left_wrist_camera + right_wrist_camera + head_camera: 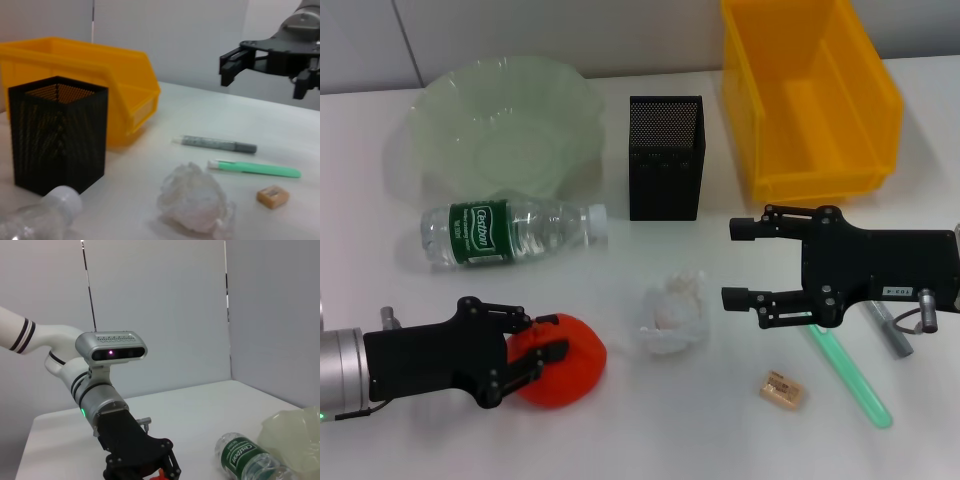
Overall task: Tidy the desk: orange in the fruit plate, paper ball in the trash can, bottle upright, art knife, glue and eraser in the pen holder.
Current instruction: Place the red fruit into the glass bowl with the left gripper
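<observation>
Standing before the white table point(620, 440), I note the left gripper point(535, 350) low at the near left, its fingers closing around the orange point(565, 362), which sits on the tabletop. The fruit plate point(500, 125), a pale green glass dish, lies at the far left, well apart from the orange. Between them the bottle point(510, 232) lies on its side, cap pointing toward the pen holder point(666, 157).

The pen holder, a black mesh box, stands upright at the far centre. Just beside it on the right sits the yellow bin point(810, 95), which serves as the trash can.

The right gripper point(745, 262) hangs above the table at the right, jaws spread wide and holding nothing. In the left wrist view it is seen raised clear of the surface.

The paper ball point(672, 312) rests near centre, between the two grippers. The green art knife point(850, 378) lies partly under the right gripper, with the grey glue stick point(888, 330) just beside it on the right. The eraser point(783, 389) sits near the front edge, close to the knife but apart from it.
</observation>
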You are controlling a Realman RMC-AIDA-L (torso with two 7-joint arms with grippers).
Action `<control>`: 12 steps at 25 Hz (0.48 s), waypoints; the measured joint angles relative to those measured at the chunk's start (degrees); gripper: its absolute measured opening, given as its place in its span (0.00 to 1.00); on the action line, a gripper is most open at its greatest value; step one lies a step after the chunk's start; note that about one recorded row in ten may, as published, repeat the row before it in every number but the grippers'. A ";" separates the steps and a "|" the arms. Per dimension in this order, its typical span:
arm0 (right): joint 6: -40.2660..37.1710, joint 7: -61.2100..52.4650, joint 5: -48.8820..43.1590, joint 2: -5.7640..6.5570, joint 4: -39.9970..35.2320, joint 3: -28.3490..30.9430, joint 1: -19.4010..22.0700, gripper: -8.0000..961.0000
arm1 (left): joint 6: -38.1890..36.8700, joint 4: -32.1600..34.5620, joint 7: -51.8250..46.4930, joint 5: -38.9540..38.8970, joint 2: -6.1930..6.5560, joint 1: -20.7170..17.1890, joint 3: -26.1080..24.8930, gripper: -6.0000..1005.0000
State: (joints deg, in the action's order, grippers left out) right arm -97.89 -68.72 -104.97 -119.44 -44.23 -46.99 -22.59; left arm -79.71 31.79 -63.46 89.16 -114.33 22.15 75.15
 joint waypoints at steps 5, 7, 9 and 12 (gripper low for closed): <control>-0.02 -0.01 0.03 -0.04 0.25 0.44 0.00 0.83 | -2.64 1.11 0.17 0.01 0.05 -0.14 0.00 0.25; 0.00 -0.01 0.03 -0.06 0.28 0.50 0.00 0.83 | -4.00 2.25 0.18 -0.04 0.04 -0.49 -0.01 0.22; 0.11 -0.01 0.03 -0.07 0.29 0.52 0.00 0.83 | -5.27 3.58 0.16 -0.20 -0.01 -0.93 -0.35 0.21; 0.18 -0.01 0.03 -0.08 0.29 0.52 0.06 0.83 | -6.50 4.91 -0.17 -0.34 -0.18 -1.26 -2.38 0.19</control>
State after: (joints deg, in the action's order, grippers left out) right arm -97.71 -68.73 -104.93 -119.53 -43.94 -46.47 -22.53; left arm -86.21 36.69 -63.63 88.82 -114.51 20.89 72.77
